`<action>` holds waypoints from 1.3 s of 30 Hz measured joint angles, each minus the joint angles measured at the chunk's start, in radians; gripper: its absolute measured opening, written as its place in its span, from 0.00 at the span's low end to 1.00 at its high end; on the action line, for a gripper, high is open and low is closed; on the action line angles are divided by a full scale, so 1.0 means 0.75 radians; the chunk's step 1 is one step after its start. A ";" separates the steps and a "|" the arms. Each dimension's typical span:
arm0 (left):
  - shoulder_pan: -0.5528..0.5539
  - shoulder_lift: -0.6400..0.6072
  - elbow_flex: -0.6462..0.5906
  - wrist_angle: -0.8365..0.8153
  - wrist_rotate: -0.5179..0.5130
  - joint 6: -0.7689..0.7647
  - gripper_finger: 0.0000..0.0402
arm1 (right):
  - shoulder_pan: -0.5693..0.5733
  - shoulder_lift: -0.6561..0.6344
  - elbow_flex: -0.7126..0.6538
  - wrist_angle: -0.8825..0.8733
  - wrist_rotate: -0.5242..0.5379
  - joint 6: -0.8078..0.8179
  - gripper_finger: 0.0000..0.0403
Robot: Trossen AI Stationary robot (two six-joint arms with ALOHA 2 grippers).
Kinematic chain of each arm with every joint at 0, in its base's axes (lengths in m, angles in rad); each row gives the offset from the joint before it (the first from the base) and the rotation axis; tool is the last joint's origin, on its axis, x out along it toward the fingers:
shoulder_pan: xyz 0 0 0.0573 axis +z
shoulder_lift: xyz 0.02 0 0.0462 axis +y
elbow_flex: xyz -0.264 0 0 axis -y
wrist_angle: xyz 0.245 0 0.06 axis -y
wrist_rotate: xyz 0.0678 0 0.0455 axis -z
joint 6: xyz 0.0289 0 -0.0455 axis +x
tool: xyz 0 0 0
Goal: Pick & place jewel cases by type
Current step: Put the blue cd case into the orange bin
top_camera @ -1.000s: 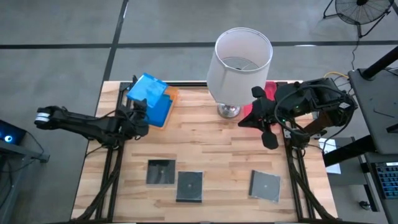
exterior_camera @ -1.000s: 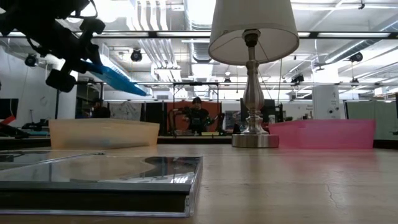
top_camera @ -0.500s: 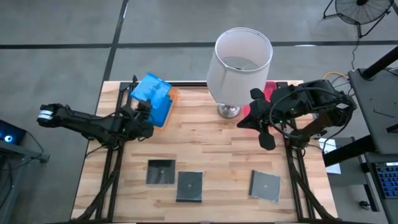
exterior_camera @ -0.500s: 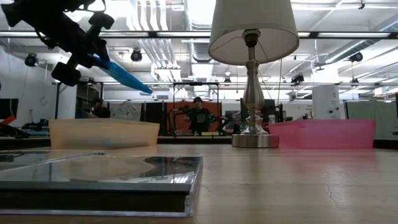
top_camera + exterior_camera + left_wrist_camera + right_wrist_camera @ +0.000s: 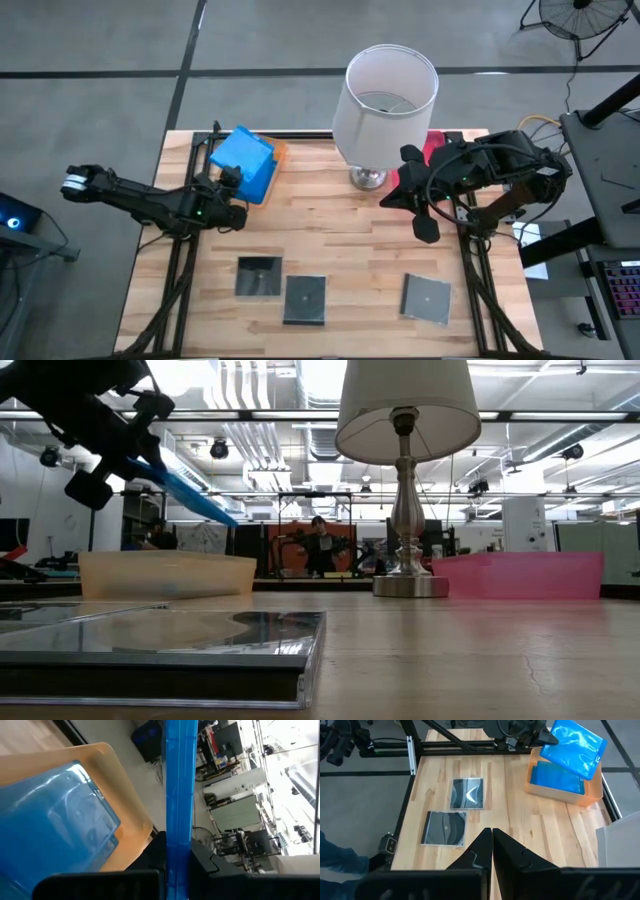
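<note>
The left arm reaches in from the left edge of the high view, stretched low across the desk (image 5: pixel 340 230), and its left claw (image 5: pixel 228 178) is clamped on a bright blue case (image 5: pixel 243 153) held tilted in the air over the orange tray (image 5: pixel 279 152) at the upper left of the desk. In the left wrist view that case shows edge-on as a thin glossy blue strip pinched between the dark fingers. A second blue case (image 5: pixel 262 180), smooth translucent plastic, lies flat inside the tray, whose walls are thin and see-through.

The right arm is folded at the upper right of the high view, and its right claw (image 5: pixel 424 222) hangs above the bare wood with its fingers pressed together, gripping nothing.

Three dark square cases (image 5: pixel 259 277) (image 5: pixel 305 298) (image 5: pixel 426 298), flat and shiny with a disc faintly showing, lie in a loose row along the lower part of the planked desk. A lamp (image 5: pixel 385 95) with a pale round shade and a metal base stands at the upper middle, just beside a pink tray (image 5: pixel 432 146)
</note>
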 joint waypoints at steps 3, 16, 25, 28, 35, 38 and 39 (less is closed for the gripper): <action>0.001 0.000 -0.002 0.003 0.000 -0.002 0.02 | 0.000 0.000 0.000 0.000 0.000 0.000 0.02; -0.021 -0.094 0.038 0.130 -0.144 0.124 0.02 | -0.001 -0.001 0.000 0.001 0.000 -0.001 0.02; -0.043 -0.268 0.228 0.121 -0.268 0.658 0.02 | -0.001 -0.002 0.002 0.002 0.000 -0.032 0.02; -0.045 -0.307 0.293 0.120 -0.238 0.895 0.02 | -0.001 -0.002 0.002 0.002 0.000 -0.034 0.02; -0.045 -0.356 0.443 0.104 -0.137 1.438 0.02 | -0.001 -0.002 0.004 0.005 0.000 -0.041 0.02; -0.045 -0.368 0.485 0.045 -0.123 1.502 0.02 | -0.001 -0.002 0.004 0.008 0.000 -0.041 0.02; -0.045 -0.377 0.491 0.017 -0.124 1.494 0.02 | -0.001 -0.002 0.004 0.008 0.000 -0.041 0.02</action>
